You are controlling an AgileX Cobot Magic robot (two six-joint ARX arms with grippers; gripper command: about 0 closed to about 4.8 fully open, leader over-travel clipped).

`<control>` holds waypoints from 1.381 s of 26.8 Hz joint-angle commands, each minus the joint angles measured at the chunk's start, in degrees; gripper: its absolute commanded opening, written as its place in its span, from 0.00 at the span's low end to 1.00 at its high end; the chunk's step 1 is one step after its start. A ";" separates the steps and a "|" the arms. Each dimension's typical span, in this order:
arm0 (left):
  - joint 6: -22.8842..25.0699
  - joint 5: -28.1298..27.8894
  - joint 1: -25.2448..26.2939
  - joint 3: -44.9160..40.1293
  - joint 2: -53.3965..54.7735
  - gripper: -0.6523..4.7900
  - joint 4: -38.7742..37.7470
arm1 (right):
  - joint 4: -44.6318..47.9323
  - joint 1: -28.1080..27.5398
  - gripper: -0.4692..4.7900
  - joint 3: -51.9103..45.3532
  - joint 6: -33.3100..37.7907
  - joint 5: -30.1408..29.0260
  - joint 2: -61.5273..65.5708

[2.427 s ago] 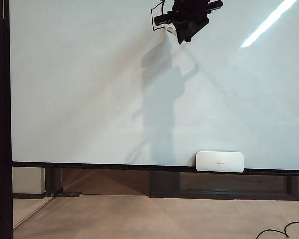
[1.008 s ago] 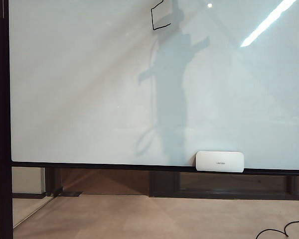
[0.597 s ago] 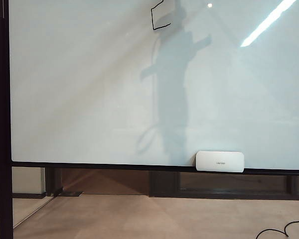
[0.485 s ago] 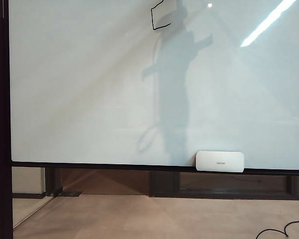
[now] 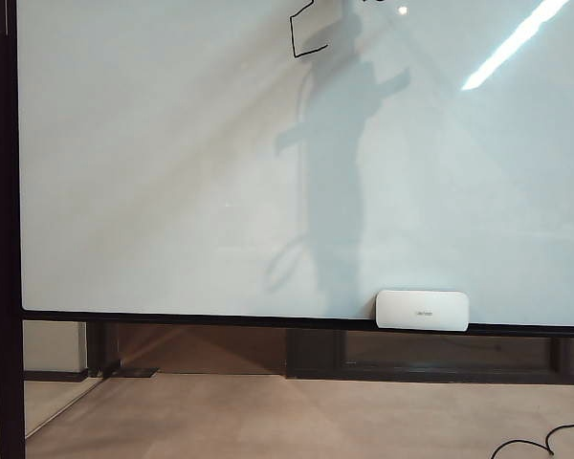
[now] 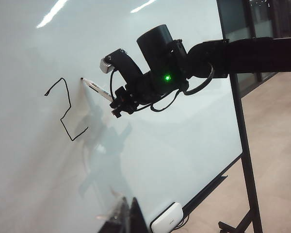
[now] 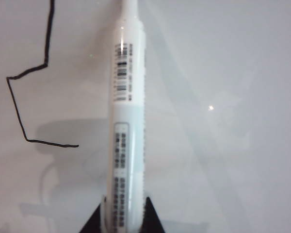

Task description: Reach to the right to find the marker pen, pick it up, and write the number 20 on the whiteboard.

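The whiteboard (image 5: pixel 172 172) fills the exterior view. A boxy black digit 2 (image 5: pixel 306 31) is drawn at its top edge and also shows as a 2 (image 6: pixel 65 109) and as a 2 (image 7: pixel 24 107). My right gripper (image 7: pixel 123 224) is shut on the white marker pen (image 7: pixel 127 121). In the left wrist view the right gripper (image 6: pixel 115 99) holds the marker pen (image 6: pixel 98 89) with its tip close against the board, just right of the 2's top. The exterior view shows only the arm's shadow (image 5: pixel 330 143). My left gripper (image 6: pixel 131 218) is by the board, fingers together, holding nothing.
A small white rounded block (image 5: pixel 422 310) sits on the board's lower ledge, also seen as a block (image 6: pixel 167 218). The black frame post (image 5: pixel 5 239) stands at the left. A black cable (image 5: pixel 545 442) lies on the floor at the lower right.
The right gripper, earlier at the end of the 2's bottom stroke, has risen out of the top of the exterior view. Its shadow has drifted slightly right. The 2's bottom stroke is slightly longer.
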 commanded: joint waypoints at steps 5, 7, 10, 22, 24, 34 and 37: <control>-0.13 0.20 0.00 0.28 -0.04 0.11 0.48 | -0.59 -0.35 0.09 0.33 0.35 0.96 -0.24; -0.13 0.22 0.00 0.28 -0.04 0.11 0.50 | -1.75 -0.35 0.09 0.33 0.35 0.94 -0.24; -0.13 0.22 0.00 0.28 -0.04 0.11 0.52 | -3.26 -0.37 0.09 0.33 0.55 0.94 -0.13; -0.13 0.22 0.00 0.28 -0.09 0.11 0.57 | -12.15 -0.39 0.09 0.33 1.73 0.94 2.51; -0.13 0.22 0.00 0.28 -0.09 0.11 0.57 | -13.38 -0.39 0.09 0.31 1.92 0.96 3.10; 0.04 0.20 0.00 0.28 -0.09 0.11 0.57 | -14.82 -0.39 0.09 0.28 2.93 0.96 4.50; 0.04 0.22 0.00 0.28 -0.09 0.11 0.57 | -15.39 -0.48 0.09 0.28 2.93 0.94 4.50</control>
